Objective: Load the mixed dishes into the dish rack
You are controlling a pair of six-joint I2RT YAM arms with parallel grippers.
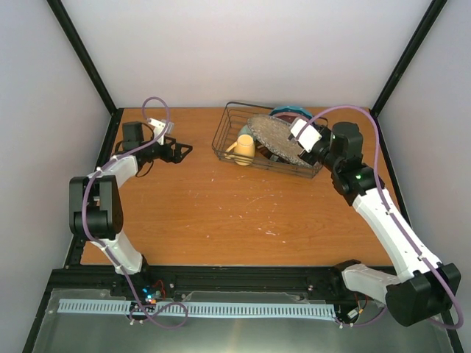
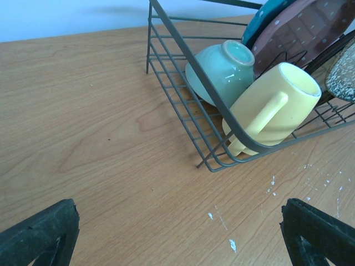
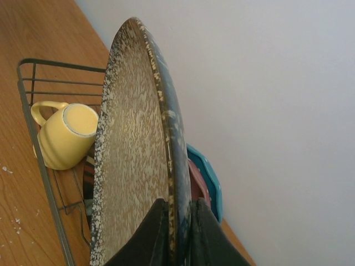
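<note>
The black wire dish rack (image 1: 223, 138) stands at the back of the table. In it are the yellow mug (image 1: 243, 149), upside down, the pale green bowl (image 2: 222, 72), the teal dotted plate (image 2: 266, 14) and the pink dotted plate (image 2: 302, 30). My right gripper (image 3: 178, 221) is shut on the rim of the large grey speckled plate (image 3: 133, 144) and holds it on edge over the rack (image 3: 39, 138), next to the mug (image 3: 66, 136). My left gripper (image 2: 180, 233) is open and empty above the table, left of the rack. The dark-rimmed cream plate is hidden.
The rack's near left corner (image 2: 213, 163) lies just ahead of my left gripper. White scuff marks (image 2: 233, 244) dot the wooden table. White walls with black frame posts (image 1: 85, 55) close in the back and sides.
</note>
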